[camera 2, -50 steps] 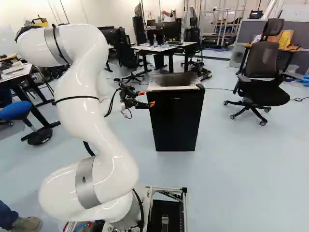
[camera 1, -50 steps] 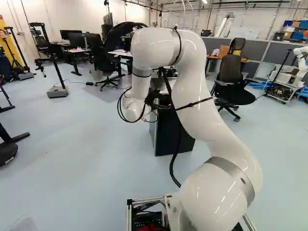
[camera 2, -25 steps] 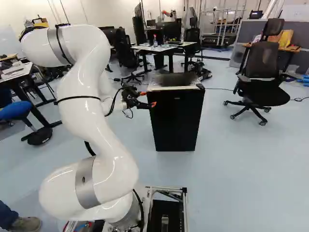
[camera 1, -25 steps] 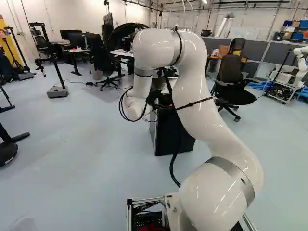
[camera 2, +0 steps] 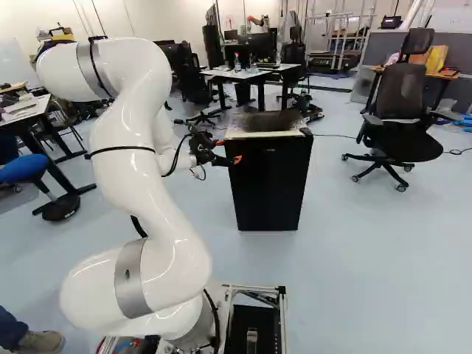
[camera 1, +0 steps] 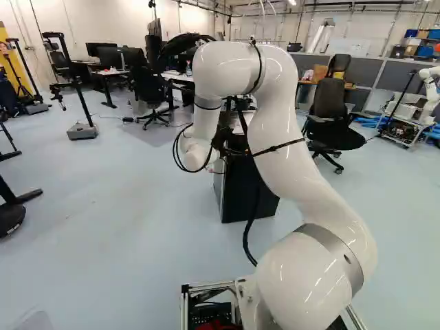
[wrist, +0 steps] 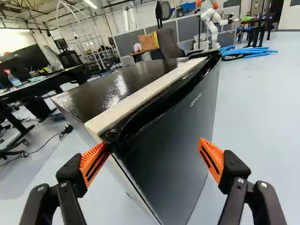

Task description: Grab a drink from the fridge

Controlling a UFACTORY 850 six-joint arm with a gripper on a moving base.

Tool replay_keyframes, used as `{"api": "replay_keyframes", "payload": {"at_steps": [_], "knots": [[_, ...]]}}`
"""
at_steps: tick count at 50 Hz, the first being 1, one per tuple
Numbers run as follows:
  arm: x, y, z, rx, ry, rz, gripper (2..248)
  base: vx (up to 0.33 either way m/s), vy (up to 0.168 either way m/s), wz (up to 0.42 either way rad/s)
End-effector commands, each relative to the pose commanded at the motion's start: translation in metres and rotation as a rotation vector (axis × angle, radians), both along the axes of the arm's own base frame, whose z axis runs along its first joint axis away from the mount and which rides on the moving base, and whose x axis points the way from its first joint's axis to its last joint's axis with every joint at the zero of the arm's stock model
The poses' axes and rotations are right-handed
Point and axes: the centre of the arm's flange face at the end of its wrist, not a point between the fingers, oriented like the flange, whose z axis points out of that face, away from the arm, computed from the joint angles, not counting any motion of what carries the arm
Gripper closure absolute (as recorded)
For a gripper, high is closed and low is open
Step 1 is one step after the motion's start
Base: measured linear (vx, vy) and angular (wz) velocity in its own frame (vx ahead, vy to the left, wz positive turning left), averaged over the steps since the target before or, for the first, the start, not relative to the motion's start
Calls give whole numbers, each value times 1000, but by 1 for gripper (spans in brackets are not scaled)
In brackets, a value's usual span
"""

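Right base view: chair (camera 2: 402, 92) right of fridge (camera 2: 269, 184), desk (camera 2: 236, 73) behind fridge, arm (camera 2: 136, 177) left.

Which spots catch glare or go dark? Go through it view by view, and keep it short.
Wrist view: pale glare on the glossy top of the fridge, plus a bright ceiling lamp; left base view: white highlights along the arm; right base view: similar highlights on the arm, while the fridge's front goes nearly black, with little detail showing.

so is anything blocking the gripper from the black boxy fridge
Nothing visible stands between the black gripper and the glossy black, box-shaped fridge; one of the orange-padded fingers overlaps its upper door corner in the wrist view, though contact is unclear.
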Motion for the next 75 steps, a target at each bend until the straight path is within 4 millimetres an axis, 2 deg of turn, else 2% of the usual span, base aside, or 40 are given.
{"api": "replay_keyframes", "payload": {"at_steps": [18,49,75], "knots": [[-10,-1,1,-5,12,5,3,0,0,0],[-42,-2,4,-20,49,27,3,0,0,0],[-45,2,7,-43,31,33,3,0,0,0]]}}
